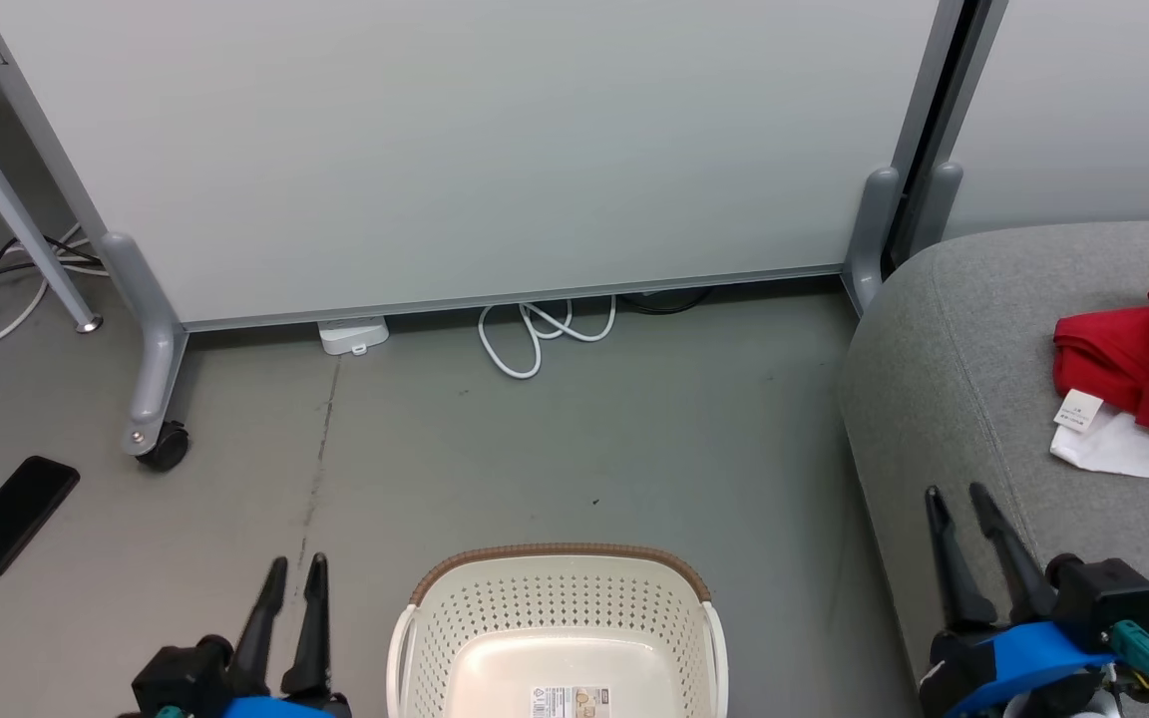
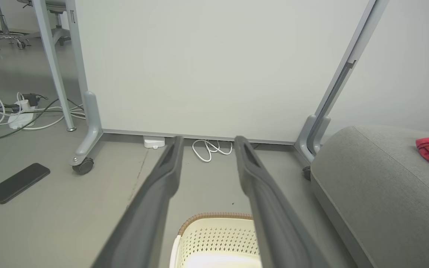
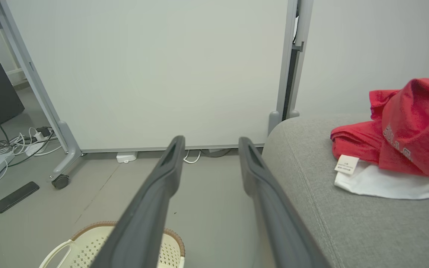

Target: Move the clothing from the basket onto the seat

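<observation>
The red clothing (image 1: 1148, 364) with white lining and a tag lies in a heap on the grey seat (image 1: 944, 399) at the right; the right wrist view shows the clothing (image 3: 404, 130) on the seat (image 3: 330, 223) too. The cream basket (image 1: 560, 638) with a brown rim stands on the floor at bottom centre, nothing inside but a label. My left gripper (image 1: 295, 566) is open at the lower left beside the basket. My right gripper (image 1: 956, 493) is open over the seat's front edge, holding nothing. In the left wrist view the basket (image 2: 218, 240) sits between my fingers.
A white partition panel (image 1: 455, 150) on grey castor legs stands behind the basket. A black phone (image 1: 11, 514) on a cable lies on the floor at left. White cables (image 1: 535, 334) and a small white adapter (image 1: 353, 335) lie under the panel. More cables (image 2: 17, 111) crowd the far left.
</observation>
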Available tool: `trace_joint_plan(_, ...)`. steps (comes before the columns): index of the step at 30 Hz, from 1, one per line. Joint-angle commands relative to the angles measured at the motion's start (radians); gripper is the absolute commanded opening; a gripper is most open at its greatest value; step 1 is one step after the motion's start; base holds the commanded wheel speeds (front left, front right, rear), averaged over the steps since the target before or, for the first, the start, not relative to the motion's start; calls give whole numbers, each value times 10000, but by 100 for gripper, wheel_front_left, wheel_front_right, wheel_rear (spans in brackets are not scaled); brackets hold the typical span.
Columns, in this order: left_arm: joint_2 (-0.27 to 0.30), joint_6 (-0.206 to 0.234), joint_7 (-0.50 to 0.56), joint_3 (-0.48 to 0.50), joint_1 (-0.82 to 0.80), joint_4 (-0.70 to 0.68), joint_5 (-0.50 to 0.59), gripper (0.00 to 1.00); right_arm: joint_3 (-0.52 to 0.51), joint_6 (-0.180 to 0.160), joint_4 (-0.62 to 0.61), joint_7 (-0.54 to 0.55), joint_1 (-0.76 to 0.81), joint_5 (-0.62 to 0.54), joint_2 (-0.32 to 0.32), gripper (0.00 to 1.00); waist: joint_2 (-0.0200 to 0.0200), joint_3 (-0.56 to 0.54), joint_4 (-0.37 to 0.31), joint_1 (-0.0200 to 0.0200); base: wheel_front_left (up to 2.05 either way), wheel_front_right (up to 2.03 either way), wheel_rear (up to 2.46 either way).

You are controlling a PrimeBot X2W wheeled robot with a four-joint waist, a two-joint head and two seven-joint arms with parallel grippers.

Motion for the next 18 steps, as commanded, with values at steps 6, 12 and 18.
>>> trace_joint_plan(6,-191,0,74,-37,421,558,-57,0,-8,-2,634,33,253,64,46,0,0,1,-2,0,0,0,0)
trace_joint_plan(12,-213,-1,318,103,311,451,-920,0,-78,-2,611,279,170,1056,42,0,0,3,-16,0,0,0,0)
trace_joint_plan(18,-240,-3,609,271,174,319,-1955,0,-101,-2,518,517,125,2261,38,0,0,6,-34,0,0,0,0)
